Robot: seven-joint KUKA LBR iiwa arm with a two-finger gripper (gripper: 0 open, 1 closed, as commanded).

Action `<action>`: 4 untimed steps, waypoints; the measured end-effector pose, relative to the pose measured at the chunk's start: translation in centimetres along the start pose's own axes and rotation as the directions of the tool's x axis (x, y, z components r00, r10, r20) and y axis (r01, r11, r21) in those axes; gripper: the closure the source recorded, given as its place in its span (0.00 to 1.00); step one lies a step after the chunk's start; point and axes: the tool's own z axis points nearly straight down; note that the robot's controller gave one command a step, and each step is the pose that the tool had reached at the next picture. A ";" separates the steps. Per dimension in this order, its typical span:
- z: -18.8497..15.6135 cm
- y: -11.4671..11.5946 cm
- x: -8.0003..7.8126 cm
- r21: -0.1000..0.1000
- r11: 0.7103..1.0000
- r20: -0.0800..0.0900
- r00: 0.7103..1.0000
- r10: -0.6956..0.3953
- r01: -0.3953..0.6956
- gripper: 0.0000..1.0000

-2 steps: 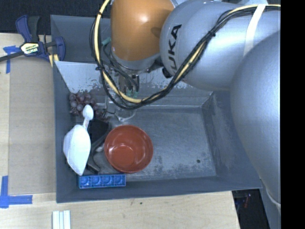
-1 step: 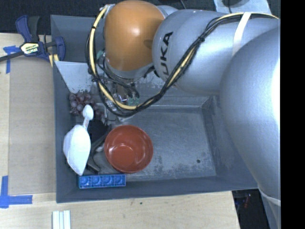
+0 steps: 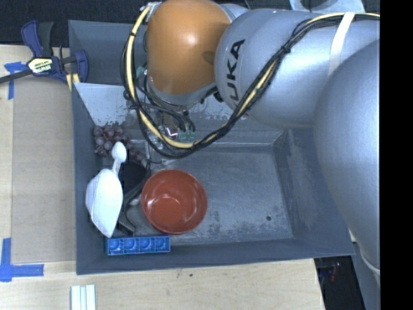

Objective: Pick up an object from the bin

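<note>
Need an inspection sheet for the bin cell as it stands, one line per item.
surface: grey metal bin, floor scuffed and speckled.
job's things: red round bowl upright; white plastic scoop at its left; blue studded brick by the near wall; dark purple grape cluster beyond the scoop.
clutter: black item under scoop and bowl, kind unclear.
grippers: claw below orange wrist cover, beside grape cluster; state unreadable.
cables: yellow and black cables loop round the wrist.
surroundings: blue clamp at left, black device with a display and orange item at the top edge, white object at bottom left.

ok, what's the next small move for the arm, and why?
Probably a small shift toward the view's left: the gripper hangs in the back-left part of the bin, just right of the dark grape bunch and behind the white scoop, with the red bowl nearer the front. Which one it is after is unclear.
</note>
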 end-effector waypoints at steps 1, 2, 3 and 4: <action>6.1 2.5 -0.6 -0.001 1.000 -0.009 1.000 -0.002 0.002 0.00; 5.2 1.0 1.3 0.002 0.958 0.008 0.958 -0.287 0.287 1.00; 5.2 1.0 1.3 0.002 0.958 0.008 0.958 -0.287 0.287 1.00; 9.7 1.8 -0.1 0.001 0.996 0.009 0.996 -0.088 0.088 1.00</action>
